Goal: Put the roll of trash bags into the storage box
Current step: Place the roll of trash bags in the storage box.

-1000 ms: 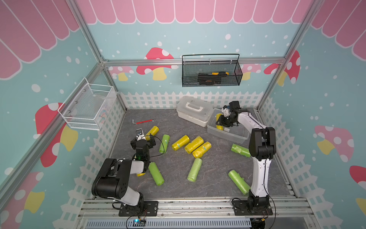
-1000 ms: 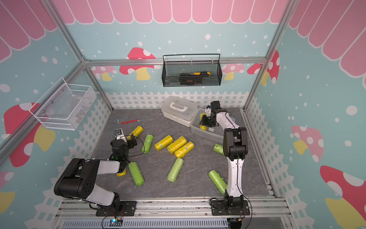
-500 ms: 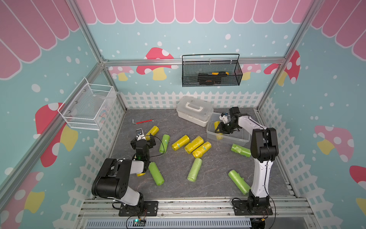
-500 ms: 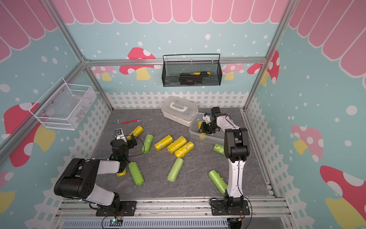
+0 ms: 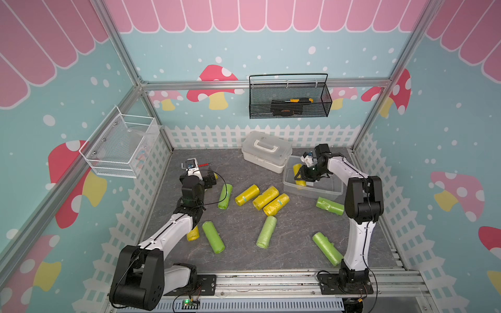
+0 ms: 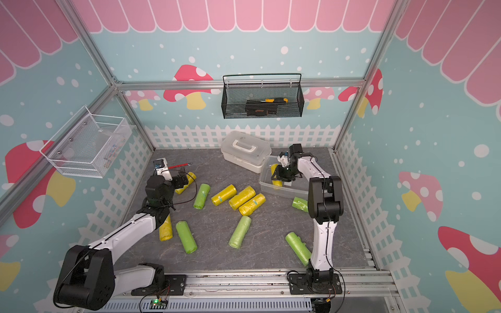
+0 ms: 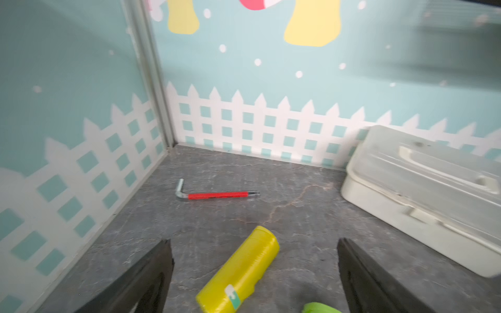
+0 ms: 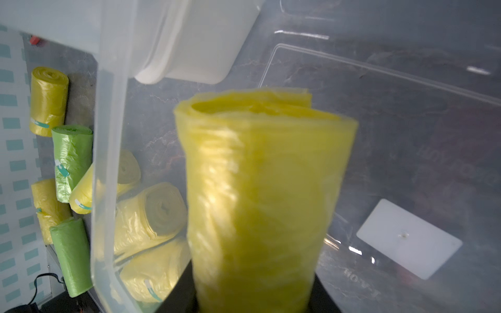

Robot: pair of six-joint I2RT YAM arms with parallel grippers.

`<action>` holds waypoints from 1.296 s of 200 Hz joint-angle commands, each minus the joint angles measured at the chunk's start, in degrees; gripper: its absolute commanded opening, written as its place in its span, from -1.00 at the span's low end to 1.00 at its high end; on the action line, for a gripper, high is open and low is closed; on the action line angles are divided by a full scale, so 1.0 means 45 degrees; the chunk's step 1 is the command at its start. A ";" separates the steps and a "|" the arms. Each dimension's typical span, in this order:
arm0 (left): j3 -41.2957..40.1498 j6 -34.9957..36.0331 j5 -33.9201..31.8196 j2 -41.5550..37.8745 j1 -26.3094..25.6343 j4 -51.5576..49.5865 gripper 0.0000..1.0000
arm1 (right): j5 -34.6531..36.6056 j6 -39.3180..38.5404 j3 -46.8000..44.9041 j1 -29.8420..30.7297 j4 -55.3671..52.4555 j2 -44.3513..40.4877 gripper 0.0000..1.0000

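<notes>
The storage box [image 5: 329, 187] [image 6: 294, 193] is a clear tub at the back right of the grey floor. My right gripper [image 5: 304, 176] [image 6: 279, 176] [image 8: 254, 298] reaches inside it, near its left wall, shut on a yellow roll of trash bags [image 5: 297, 168] [image 6: 274, 168] [image 8: 265, 189]. I cannot tell whether the roll touches the box floor. My left gripper [image 5: 210, 180] [image 6: 185, 181] [image 7: 254, 260] stands open at the back left, high over another yellow roll [image 7: 241, 271] [image 6: 190, 177] that lies untouched.
A white case with a handle [image 5: 267, 154] touches the box's far left corner. Five yellow rolls [image 5: 267, 196] and several green ones [image 5: 267, 231] lie across the floor. A red hex key [image 7: 217, 195] lies near the back left corner. A black mesh basket [image 5: 288, 100] and a white wire basket [image 5: 122, 146] hang on the walls.
My right gripper has come a little nearer to me with the yellow roll, inside the box. The left arm has risen.
</notes>
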 commanded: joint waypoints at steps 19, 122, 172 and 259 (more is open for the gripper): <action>0.1640 -0.1033 0.2732 0.1103 -0.1918 -0.2692 0.86 | -0.0315 0.1713 0.0891 0.0076 0.0994 0.1044 -0.27; 0.2873 -0.2469 0.3204 0.3109 -0.4795 -0.2270 0.86 | -0.0509 0.3482 0.0859 0.0706 0.2001 0.2110 -0.25; 0.3267 -0.2374 0.3168 0.3440 -0.5154 -0.2699 0.86 | -0.0482 0.3197 0.0013 0.0939 0.1886 0.1795 -0.25; 0.3668 -0.2645 0.3293 0.3914 -0.5409 -0.2660 0.86 | -0.0267 0.2413 -0.2031 0.1255 0.1768 0.0480 -0.25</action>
